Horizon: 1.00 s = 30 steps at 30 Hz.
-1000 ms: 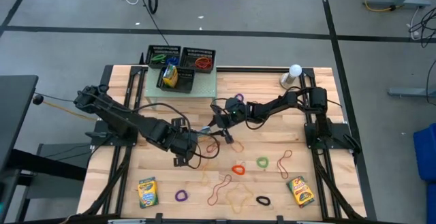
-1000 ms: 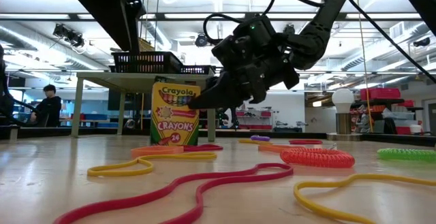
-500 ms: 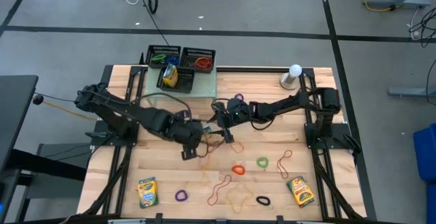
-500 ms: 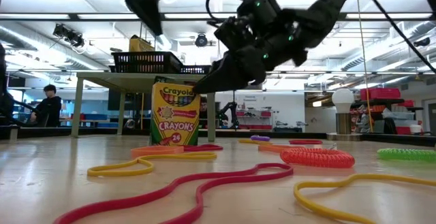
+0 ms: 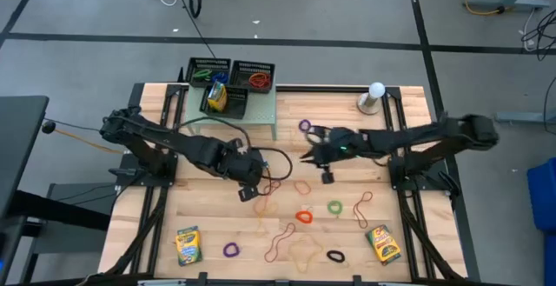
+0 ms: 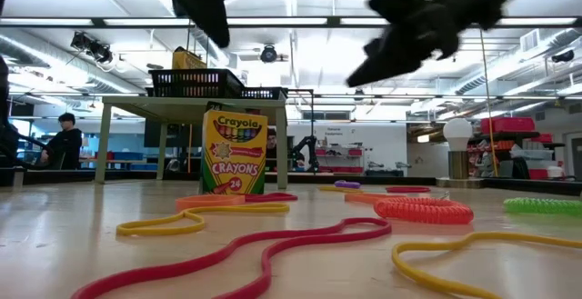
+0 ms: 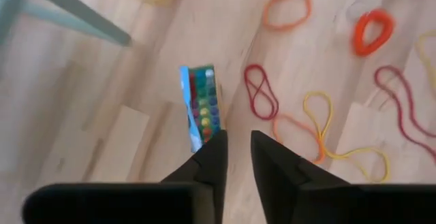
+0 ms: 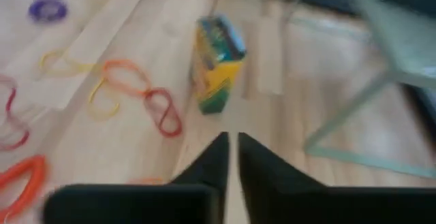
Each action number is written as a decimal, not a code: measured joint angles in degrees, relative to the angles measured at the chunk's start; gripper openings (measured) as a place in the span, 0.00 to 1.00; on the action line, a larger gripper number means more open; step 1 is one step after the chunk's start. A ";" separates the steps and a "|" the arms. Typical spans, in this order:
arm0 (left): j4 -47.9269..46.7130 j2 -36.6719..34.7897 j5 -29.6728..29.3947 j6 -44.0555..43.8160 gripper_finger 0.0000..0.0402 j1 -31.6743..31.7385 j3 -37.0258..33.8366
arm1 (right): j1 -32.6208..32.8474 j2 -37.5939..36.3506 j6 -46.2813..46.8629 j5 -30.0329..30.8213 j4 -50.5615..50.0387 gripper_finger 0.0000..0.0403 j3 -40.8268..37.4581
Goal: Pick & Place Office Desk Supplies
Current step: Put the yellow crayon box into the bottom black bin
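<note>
a: well, the nearest of the supplies is the upright crayon box [image 6: 235, 152], standing on the counter [image 5: 391, 190] near its middle, just off the leg of the pale green stand [image 5: 261, 112]. red, orange and yellow rubber bands [image 7: 319, 130] lie loose around it, none of them touching it as far as i can see.

b: and the other boxes?

a: one lies flat at the counter's near left corner [image 5: 187, 245], another at the near right [image 5: 382, 243], and a fourth sits in one of the black mesh trays [image 5: 228, 99] on the stand.

b: does either arm have anything?

a: no. the left gripper [image 7: 234, 157] hangs above the upright box with its jaws nearly together and nothing between them. the right gripper [image 8: 231, 154] is off to the other side, raised, jaws down to a thin slit and likewise empty.

b: so which step is this?

a: i'd judge it's between picks: some bands and one box are in the trays, most supplies are still out on the counter.

b: what does the next move need?

a: if the upright box is the target, the left jaws must spread wider than the box, come down over its narrow sides, then close. it stands tall, so a nudge could tip it.
</note>
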 joint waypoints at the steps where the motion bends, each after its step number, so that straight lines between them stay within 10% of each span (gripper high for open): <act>1: 0.01 1.03 0.83 -0.53 0.15 0.74 0.00 | -0.01 -2.23 0.75 0.90 2.82 0.06 -2.63; 9: -0.27 4.43 6.77 0.90 0.15 4.93 0.10 | -3.46 -14.39 6.84 9.19 20.77 0.07 -17.51; 24: -0.53 6.07 6.52 -1.96 0.69 8.16 2.10 | -5.33 -15.68 8.48 10.02 25.42 0.03 -20.53; 30: -0.32 9.58 6.90 1.53 0.77 10.19 2.08 | -5.34 -15.66 8.22 9.80 25.49 0.01 -20.53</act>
